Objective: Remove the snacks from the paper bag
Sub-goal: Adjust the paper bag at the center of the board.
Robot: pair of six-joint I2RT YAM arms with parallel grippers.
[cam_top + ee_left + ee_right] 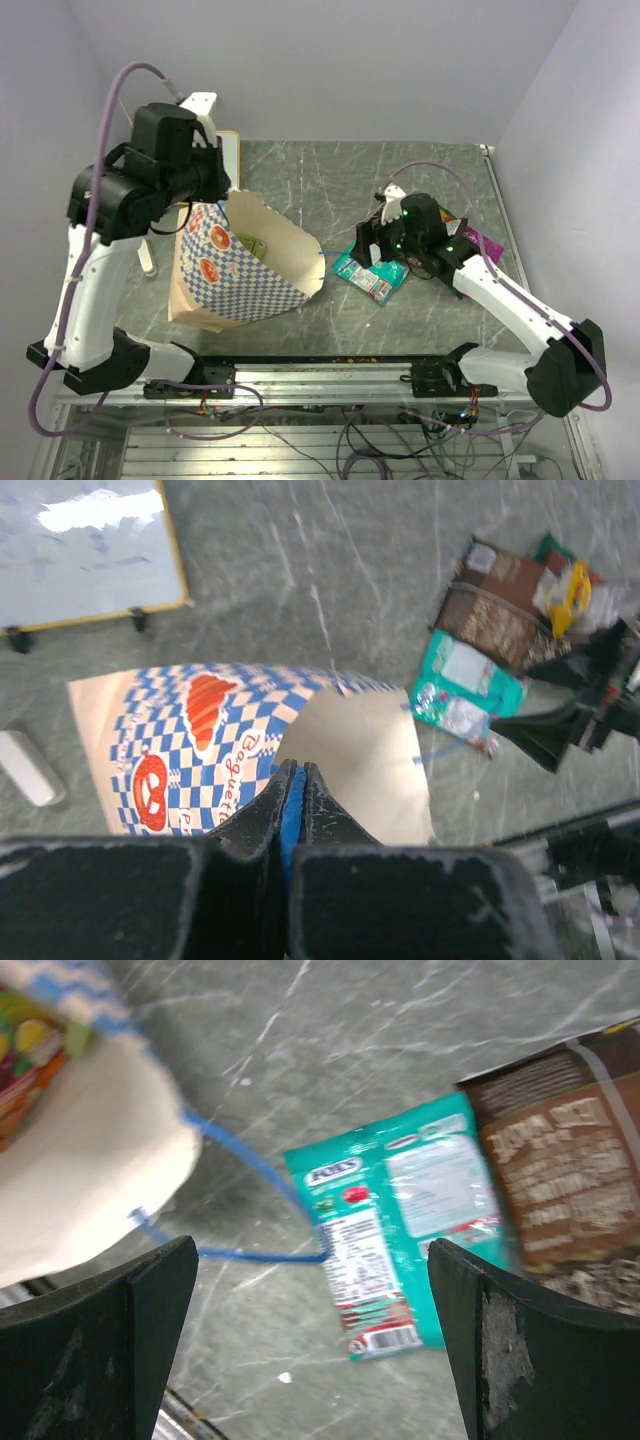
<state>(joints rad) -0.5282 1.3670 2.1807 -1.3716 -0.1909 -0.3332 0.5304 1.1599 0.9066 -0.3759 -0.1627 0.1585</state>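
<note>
Left gripper (293, 780) is pressed together on a blue strip at the rim of the paper bag (190, 730); the bag lies below my fingers, its mouth open toward my right arm. Right gripper (312, 1260) is spread wide, holding nothing. The teal packet (400, 1210) and the bag's blue cord handle (250, 1185) lie directly beneath it. The brown bag (560, 1160) touches the teal packet past the right finger, and a colourful packet (25, 1030) shows inside the bag mouth beyond the left finger.
</note>
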